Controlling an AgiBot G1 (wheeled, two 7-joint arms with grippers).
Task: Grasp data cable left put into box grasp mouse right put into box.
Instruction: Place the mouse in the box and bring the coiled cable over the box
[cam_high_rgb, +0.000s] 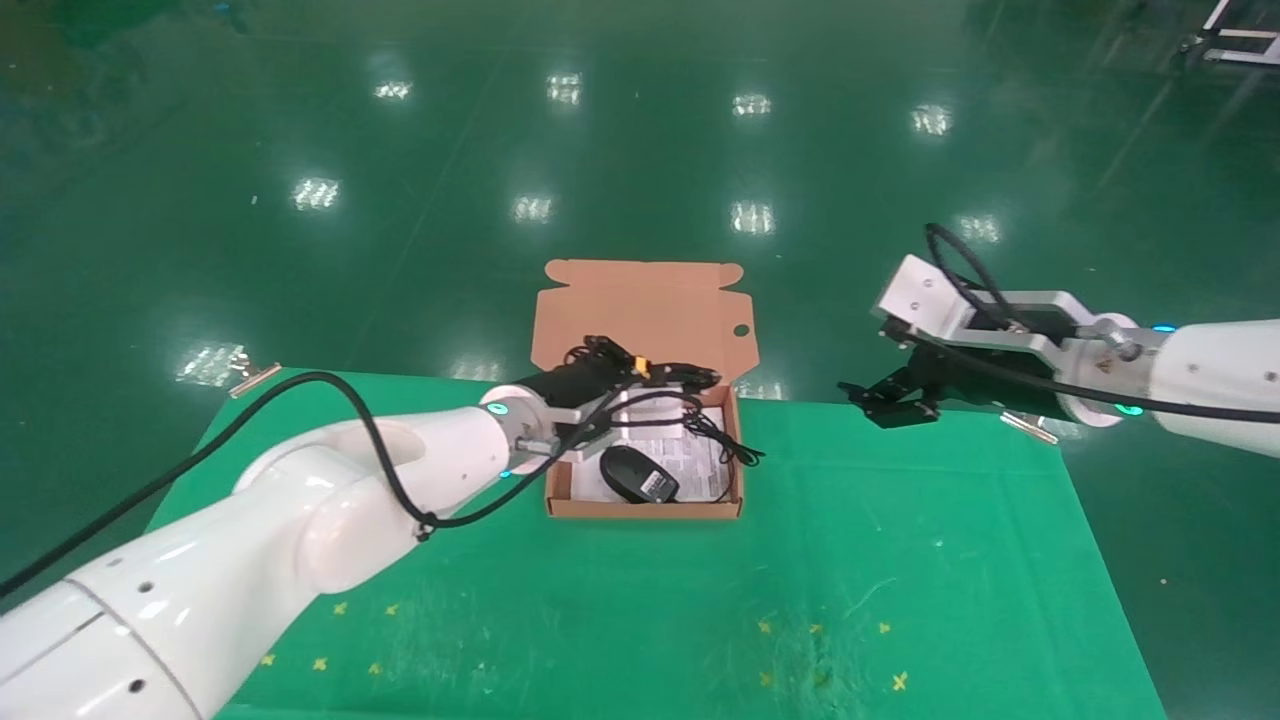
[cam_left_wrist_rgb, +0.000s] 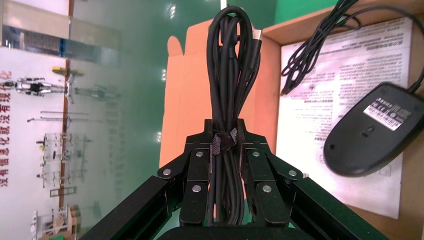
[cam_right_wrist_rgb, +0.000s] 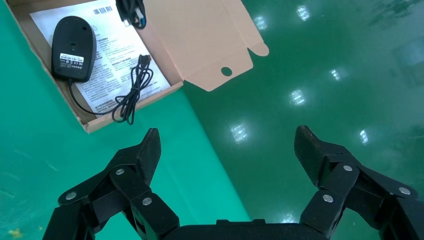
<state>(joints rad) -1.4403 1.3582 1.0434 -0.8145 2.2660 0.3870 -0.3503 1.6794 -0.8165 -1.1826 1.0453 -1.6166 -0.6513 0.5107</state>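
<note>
Left gripper (cam_left_wrist_rgb: 226, 165): It is shut tight on the cable (cam_left_wrist_rgb: 231, 75). It is held over the box (cam_high_rgb: 560, 505), at the box's left side.
Cable: It is black and tied in a long flat bunch. The bunch is pinched between the 2 left fingers (cam_left_wrist_rgb: 197, 175) and sticks out past their tips, above the box's back part.
Mouse (cam_high_rgb: 638, 474): It is black and is laid inside the box, just below and beside the left gripper. Its white label is turned up.
Mouse cord (cam_high_rgb: 725, 440): It is thin and black. It is looped on the paper (cam_right_wrist_rgb: 117, 60) by the right wall, and part of it is hung over that wall.
Box: It is set on the green mat (cam_high_rgb: 700, 600). Its lid (cam_high_rgb: 645, 310) is folded open at the back, past the left gripper.
Right gripper (cam_right_wrist_rgb: 227, 150): It is opened wide and nothing is held in it. It is kept in the air, well to the right of the box, near the mat's back edge.
</note>
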